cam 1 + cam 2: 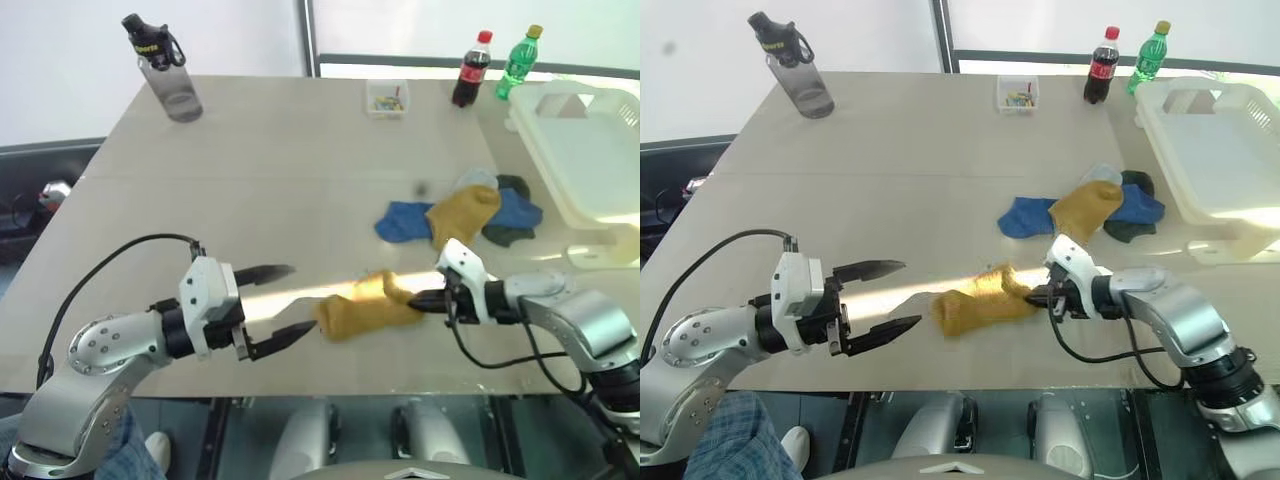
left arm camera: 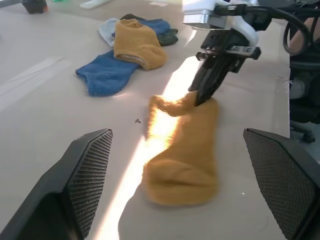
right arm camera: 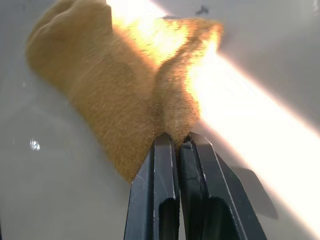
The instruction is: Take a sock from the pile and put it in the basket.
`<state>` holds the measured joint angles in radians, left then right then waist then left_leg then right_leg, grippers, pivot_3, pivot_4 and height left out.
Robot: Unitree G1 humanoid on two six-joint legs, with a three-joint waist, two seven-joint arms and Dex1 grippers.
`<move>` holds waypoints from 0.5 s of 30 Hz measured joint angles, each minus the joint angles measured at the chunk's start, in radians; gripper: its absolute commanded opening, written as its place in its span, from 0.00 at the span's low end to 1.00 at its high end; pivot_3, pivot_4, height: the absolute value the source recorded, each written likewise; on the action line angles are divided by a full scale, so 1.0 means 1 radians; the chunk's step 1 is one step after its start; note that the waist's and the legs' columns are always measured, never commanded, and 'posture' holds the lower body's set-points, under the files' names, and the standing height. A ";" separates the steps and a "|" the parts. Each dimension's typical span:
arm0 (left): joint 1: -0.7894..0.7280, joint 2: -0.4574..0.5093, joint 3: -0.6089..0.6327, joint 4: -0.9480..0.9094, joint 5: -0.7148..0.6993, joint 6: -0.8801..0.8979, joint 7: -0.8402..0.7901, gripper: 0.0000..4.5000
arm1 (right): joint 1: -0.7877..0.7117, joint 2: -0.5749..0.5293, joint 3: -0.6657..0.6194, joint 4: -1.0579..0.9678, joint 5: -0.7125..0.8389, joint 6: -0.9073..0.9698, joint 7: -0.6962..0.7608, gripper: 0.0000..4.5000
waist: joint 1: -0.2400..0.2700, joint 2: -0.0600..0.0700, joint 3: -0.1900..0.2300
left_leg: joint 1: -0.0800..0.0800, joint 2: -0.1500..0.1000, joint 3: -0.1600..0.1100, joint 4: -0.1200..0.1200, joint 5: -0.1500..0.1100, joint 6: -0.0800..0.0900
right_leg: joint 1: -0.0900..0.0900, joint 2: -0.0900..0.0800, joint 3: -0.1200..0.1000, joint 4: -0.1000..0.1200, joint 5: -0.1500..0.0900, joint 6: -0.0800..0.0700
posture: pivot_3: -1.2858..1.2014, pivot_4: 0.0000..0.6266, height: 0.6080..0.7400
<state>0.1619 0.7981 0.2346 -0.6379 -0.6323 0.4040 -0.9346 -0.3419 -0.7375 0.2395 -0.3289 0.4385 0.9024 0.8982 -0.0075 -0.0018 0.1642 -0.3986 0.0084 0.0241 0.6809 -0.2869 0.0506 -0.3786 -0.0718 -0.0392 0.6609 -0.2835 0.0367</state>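
We find the left gripper (image 1: 283,304) with its fingers spread wide and holding nothing, just short of a mustard sock (image 1: 362,308) lying flat on the table (image 1: 270,150). The right gripper (image 1: 420,299) has its fingers pinched tight on a fold at that sock's far end. Beyond it, the pile (image 1: 470,213) of blue, mustard and dark socks lies well apart from both grippers. Farther right we note the basket (image 1: 590,150) at the table's edge, nothing visible inside it.

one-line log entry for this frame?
right gripper: shut on yellow sock | left gripper: open, empty | basket: no sock inside yet
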 measured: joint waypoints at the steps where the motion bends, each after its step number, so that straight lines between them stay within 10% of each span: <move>1: 0.000 0.000 0.000 0.000 0.000 0.000 -0.001 1.00 | 0.000 0.000 -0.001 0.012 -0.001 -0.012 0.000 0.02 | -0.001 0.000 0.000 | 0.000 0.000 0.000 0.000 0.000 0.000 | 0.000 0.000 0.000 0.000 0.000 0.000 | 0.52 0.24 1.00; 15: -0.011 0.002 0.000 0.001 0.000 0.001 -0.007 1.00 | -0.018 0.217 -0.148 0.065 0.055 0.142 -0.223 0.02 | -0.003 0.000 0.000 | 0.000 0.000 0.000 0.000 0.001 -0.001 | 0.000 0.000 0.000 0.000 0.000 0.000 | 0.52 0.24 1.00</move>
<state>0.1506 0.8001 0.2345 -0.6373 -0.6319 0.4052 -0.9421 -0.3600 -0.5209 0.0916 -0.2634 0.4931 1.0439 0.6752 -0.0104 -0.0016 0.1643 -0.3989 0.0084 0.0240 0.6810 -0.2863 0.0492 -0.3787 -0.0722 -0.0392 0.6612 -0.2834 0.0367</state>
